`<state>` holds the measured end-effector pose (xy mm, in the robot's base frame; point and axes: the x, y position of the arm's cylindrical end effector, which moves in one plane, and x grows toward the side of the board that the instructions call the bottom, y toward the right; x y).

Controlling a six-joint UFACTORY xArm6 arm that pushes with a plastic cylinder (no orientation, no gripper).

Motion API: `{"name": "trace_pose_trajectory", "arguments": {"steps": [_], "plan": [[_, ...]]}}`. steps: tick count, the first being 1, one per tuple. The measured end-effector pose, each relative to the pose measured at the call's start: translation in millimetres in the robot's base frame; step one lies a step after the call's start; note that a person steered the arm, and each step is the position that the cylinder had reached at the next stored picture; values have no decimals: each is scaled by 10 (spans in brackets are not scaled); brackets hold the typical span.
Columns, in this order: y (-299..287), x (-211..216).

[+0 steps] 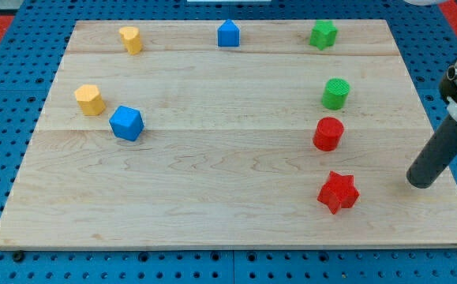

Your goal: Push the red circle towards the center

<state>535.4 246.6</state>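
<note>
The red circle (328,133), a short red cylinder, stands on the wooden board (228,197) at the view's right of centre. My tip (420,184) touches the board near the right edge, well to the right of the red circle and a little lower. A red star (338,192) lies below the red circle, to the left of my tip. A green circle (335,93) stands just above the red circle.
A green star (322,35), a blue house-shaped block (228,34) and a yellow block (130,39) sit along the top edge. Another yellow block (90,99) and a blue cube (126,123) sit at the left. Blue pegboard surrounds the board.
</note>
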Motion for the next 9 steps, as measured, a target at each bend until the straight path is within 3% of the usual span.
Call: {"name": "trace_pose_trajectory", "arguments": {"steps": [2, 4, 9], "plan": [[-37, -20], [-243, -488], [-626, -505]]}}
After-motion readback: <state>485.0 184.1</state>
